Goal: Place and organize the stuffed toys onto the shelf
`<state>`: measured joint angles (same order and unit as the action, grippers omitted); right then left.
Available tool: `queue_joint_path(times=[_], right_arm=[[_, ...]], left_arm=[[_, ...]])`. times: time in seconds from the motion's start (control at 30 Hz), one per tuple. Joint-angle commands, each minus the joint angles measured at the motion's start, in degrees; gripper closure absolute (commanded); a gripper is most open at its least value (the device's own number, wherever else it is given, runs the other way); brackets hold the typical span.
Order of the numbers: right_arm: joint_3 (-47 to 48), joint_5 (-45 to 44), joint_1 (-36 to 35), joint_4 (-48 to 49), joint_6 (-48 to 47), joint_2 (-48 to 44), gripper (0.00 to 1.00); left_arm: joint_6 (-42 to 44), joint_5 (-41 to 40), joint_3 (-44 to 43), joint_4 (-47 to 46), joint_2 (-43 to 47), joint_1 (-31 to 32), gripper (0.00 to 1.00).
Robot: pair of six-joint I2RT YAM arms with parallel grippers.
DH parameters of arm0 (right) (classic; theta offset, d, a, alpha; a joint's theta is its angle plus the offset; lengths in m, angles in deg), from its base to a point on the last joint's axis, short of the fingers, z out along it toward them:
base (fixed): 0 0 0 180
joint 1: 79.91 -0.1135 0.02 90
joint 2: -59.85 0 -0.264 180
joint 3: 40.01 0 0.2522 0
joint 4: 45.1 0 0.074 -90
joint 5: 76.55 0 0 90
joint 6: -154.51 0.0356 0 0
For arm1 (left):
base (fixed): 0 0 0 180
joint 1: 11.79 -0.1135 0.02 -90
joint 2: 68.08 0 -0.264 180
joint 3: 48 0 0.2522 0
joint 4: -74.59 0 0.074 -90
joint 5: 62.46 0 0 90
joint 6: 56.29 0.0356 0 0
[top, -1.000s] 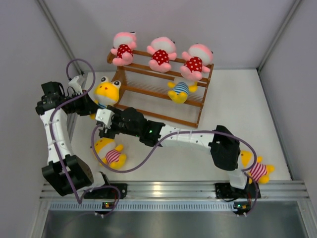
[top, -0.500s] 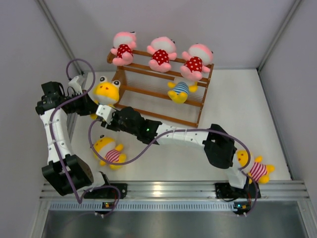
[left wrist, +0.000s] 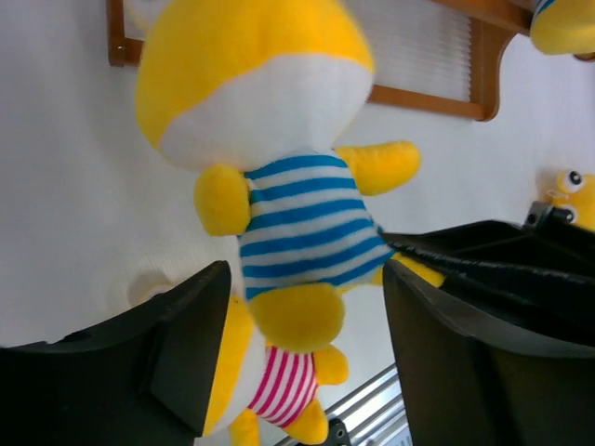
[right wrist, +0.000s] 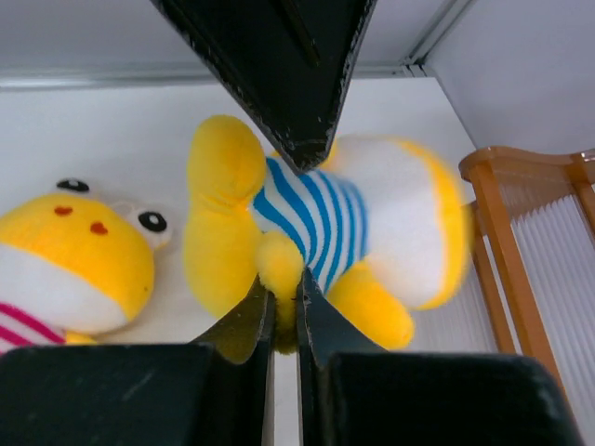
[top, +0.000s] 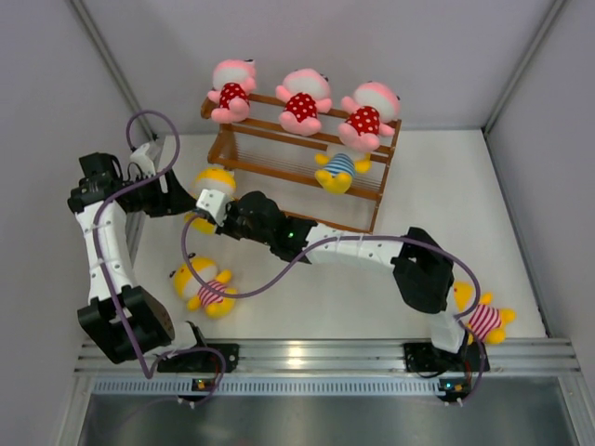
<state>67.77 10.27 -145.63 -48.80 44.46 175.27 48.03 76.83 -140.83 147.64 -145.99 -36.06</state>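
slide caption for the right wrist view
Right claw pinches the yellow plush doll in blue-white stripes near the orange-brown wooden shelf.

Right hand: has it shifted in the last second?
Yes: the right hand, pinching the yellow blue-striped plush toy, moved up-frame toward the left end of the orange-brown wooden shelf.

Your white bench (top: 446,204) carries the shelf (top: 270,165), standing in the upper middle of the frame. You have one yellow toy in red-white stripes (top: 204,286) lying at lower left and a second red-striped toy (top: 483,321) at lower right, well apart.
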Motion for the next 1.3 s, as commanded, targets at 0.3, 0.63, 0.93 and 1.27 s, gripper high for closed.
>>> queue_joint_path(times=[0.3,0.63,0.93,1.27], right_arm=[[6.17,12.67,4.27,-25.6,-16.05,-12.06,1.0],[9.61,0.38,9.98,-21.59,-15.81,-12.06,1.0],[2.4,-13.33,12.45,-3.57,-9.57,-8.11,1.0],[4.59,-14.13,13.77,5.05,-8.51,-2.22,1.0]], left_arm=[[8.08,-18.0,-10.48,0.65,-1.89,-0.86,0.05],[10.9,-19.68,-9.88,0.65,-3.13,-3.68,0.05],[11.42,-19.33,-9.35,0.65,-2.95,-3.76,0.05],[12.48,-19.5,-7.86,0.65,-2.77,-4.03,0.05]])
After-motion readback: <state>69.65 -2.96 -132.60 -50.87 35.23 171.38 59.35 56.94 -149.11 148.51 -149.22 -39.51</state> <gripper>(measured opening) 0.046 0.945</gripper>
